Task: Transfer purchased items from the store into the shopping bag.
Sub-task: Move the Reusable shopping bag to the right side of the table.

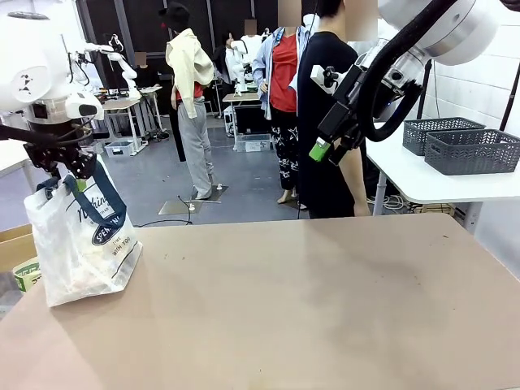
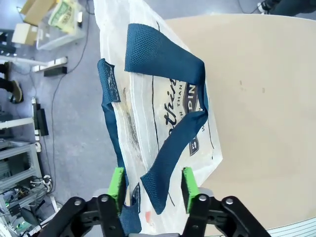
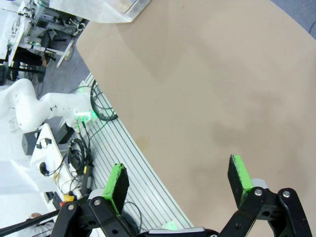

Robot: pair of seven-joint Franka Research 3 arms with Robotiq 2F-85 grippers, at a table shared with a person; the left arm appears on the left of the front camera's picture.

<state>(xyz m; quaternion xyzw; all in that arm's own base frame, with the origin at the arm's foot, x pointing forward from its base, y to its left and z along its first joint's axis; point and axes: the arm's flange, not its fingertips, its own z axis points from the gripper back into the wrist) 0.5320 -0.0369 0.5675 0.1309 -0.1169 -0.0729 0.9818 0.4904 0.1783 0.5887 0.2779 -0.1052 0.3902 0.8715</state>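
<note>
The shopping bag (image 1: 81, 244), translucent white with navy handles and an oval logo, stands at the table's left edge. My left gripper (image 1: 61, 169) hangs right over its top. In the left wrist view the bag (image 2: 148, 98) lies below the left gripper (image 2: 153, 186), whose jaws stand apart, open. A navy strap (image 2: 165, 170) runs loosely between the green pads (image 2: 117, 183). Faint brownish shapes show through the bag; I cannot make out the purchased items. My right gripper (image 1: 325, 146) is raised over the far table edge; in its wrist view the right gripper (image 3: 180, 180) is open and holds nothing.
Two dark grey openwork baskets (image 1: 471, 152) stand on a white side table at the right; I cannot tell which is the store. A person in black (image 1: 325, 97) stands at the far side. A cardboard box (image 1: 15, 248) sits on the floor left of the tan table (image 1: 309, 309).
</note>
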